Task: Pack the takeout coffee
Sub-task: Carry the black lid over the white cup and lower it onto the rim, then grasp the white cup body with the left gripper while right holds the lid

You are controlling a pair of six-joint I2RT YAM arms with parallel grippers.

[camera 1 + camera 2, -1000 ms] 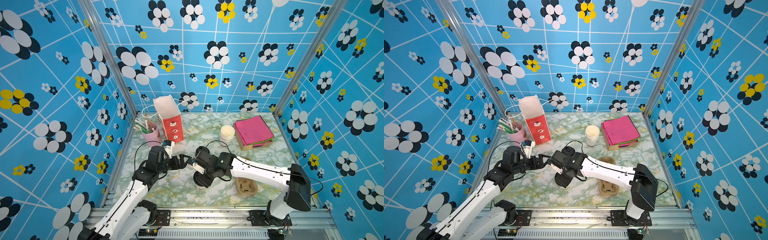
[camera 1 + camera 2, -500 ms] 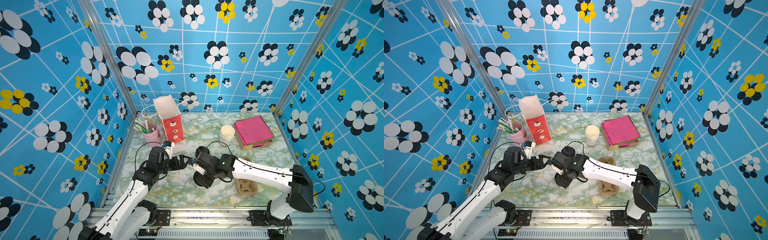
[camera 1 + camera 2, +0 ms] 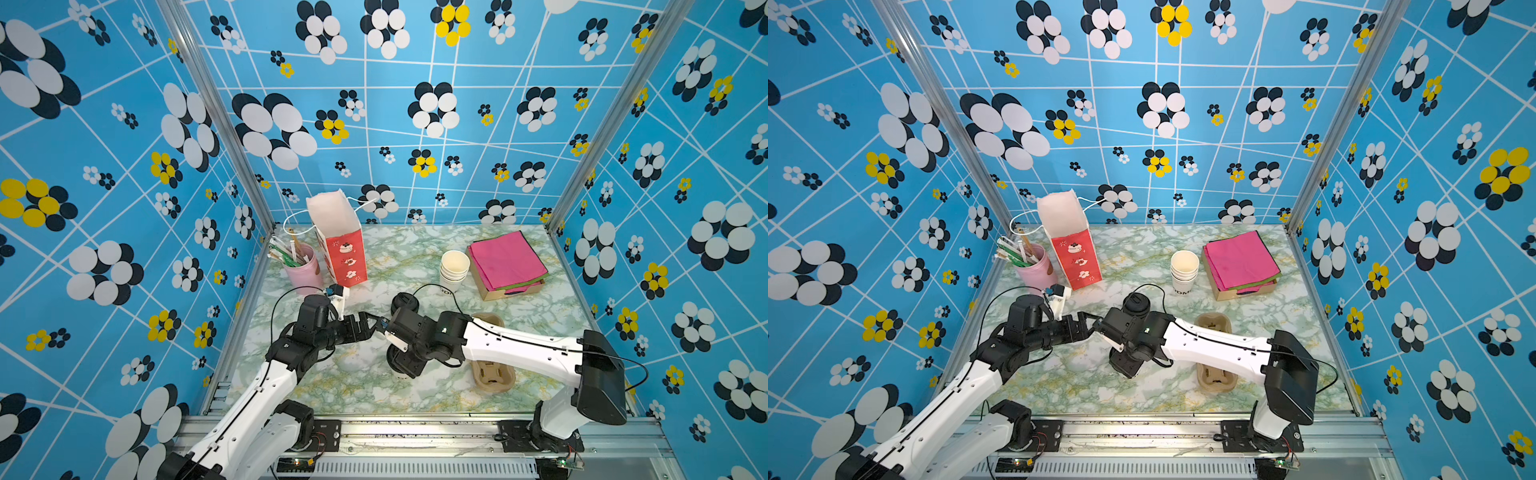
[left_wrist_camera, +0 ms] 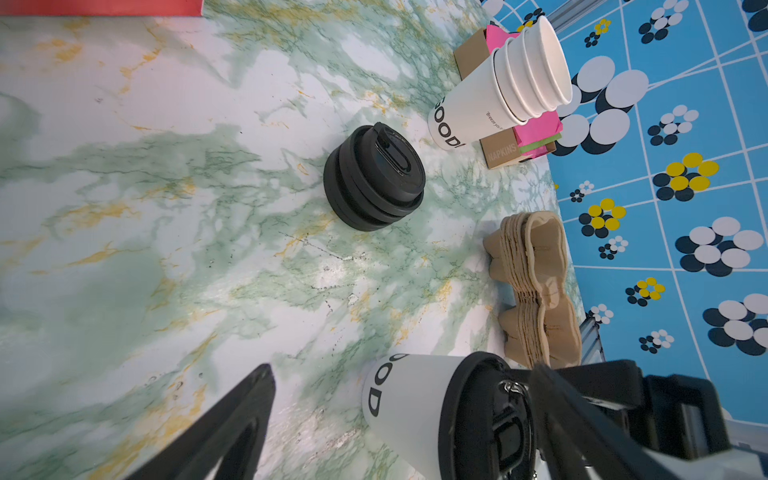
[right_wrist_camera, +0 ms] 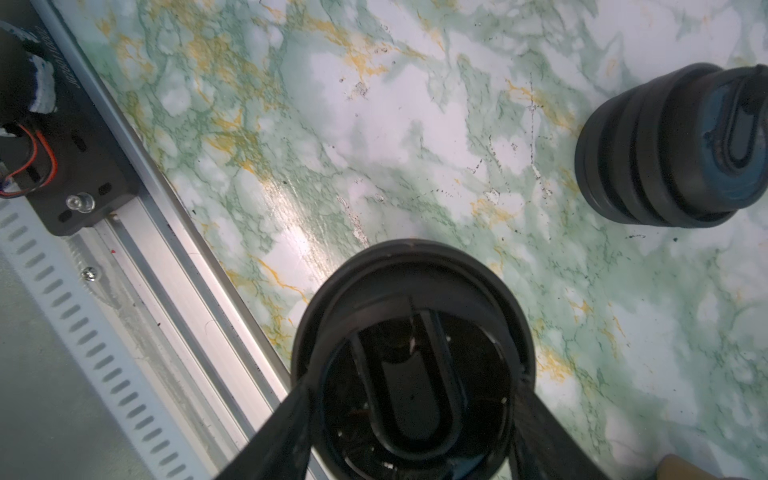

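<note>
The takeout coffee (image 4: 409, 409), a white paper cup with dark lettering at its base and a black lid (image 5: 411, 332), stands upright on the marble table toward the front middle. My right gripper (image 5: 413, 384) reaches down from above and is shut on the lid's rim, a finger on each side. In both top views the right wrist (image 3: 409, 347) hides most of the cup. My left gripper (image 3: 370, 325) hovers open just left of the right wrist. In the left wrist view the cup shows between its spread fingers (image 4: 237, 419), apart from them.
A stack of black lids (image 3: 405, 301) sits just behind the right wrist. A stack of lidless white cups (image 3: 454, 268) and a napkin box (image 3: 507, 262) are at the back right. Brown cup carriers (image 3: 492, 374) lie under the right forearm. A red paper bag (image 3: 338, 241) and a pink utensil holder (image 3: 301, 268) stand back left.
Both grippers stay about where they were, with the right still holding the lid. The right arm's rear joint has shifted slightly to the right.
</note>
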